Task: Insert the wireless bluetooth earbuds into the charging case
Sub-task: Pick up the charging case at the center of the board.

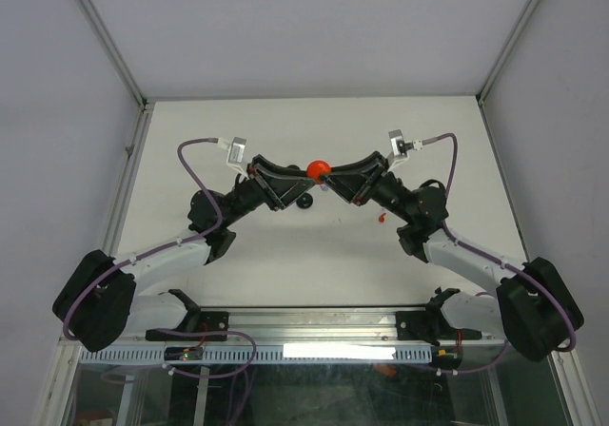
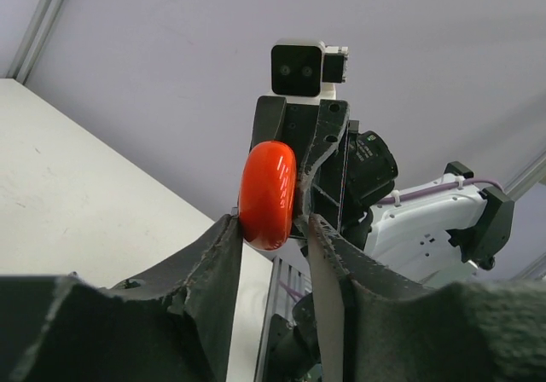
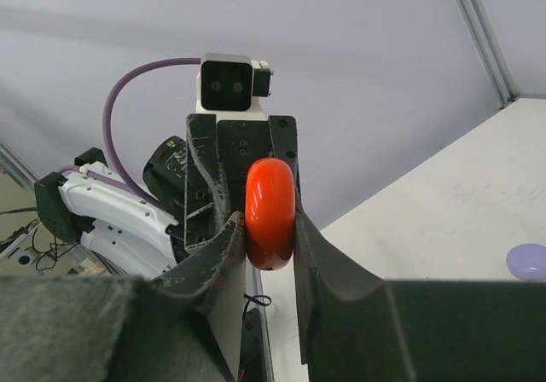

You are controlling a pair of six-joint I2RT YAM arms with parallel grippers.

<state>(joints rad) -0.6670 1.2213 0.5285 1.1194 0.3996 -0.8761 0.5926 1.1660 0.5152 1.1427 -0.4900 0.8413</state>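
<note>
Now holds a red charging case (image 1: 317,169) up in the air over the middle of the white table (image 1: 285,122), clear of the surface. Reaches inward with both arms, meeting nose to nose at the case. Pinches it with the right gripper (image 1: 327,175) from the right, the left fingers still open at the edge of the same round shell.

Shows, through the left wrist camera, the case (image 2: 267,194) edge-on and upright, its lower rim at the tips of the still open left fingers (image 2: 217,263), with the right gripper clamped on the upper part behind it. Shows much the same through the right wrist camera: case (image 3: 270,214) edge-on, flanked tight by the right fingers (image 3: 324,263), with the left gripper still open at its far side. Cannot tell lid open from lid closed in either edge-on view.

Has a tiny red earbud (image 1: 380,219) lying on the table just beside the right forearm in the top view, apart from the case and from both grippers. Has a small black item (image 1: 304,201) resting on the table beneath the raised grippers, too small to tell as bud or case. Catches a lilac round case (image 3: 529,261) at the right edge of the right wrist view, lying flat on the table, well apart from the fingers.
</note>
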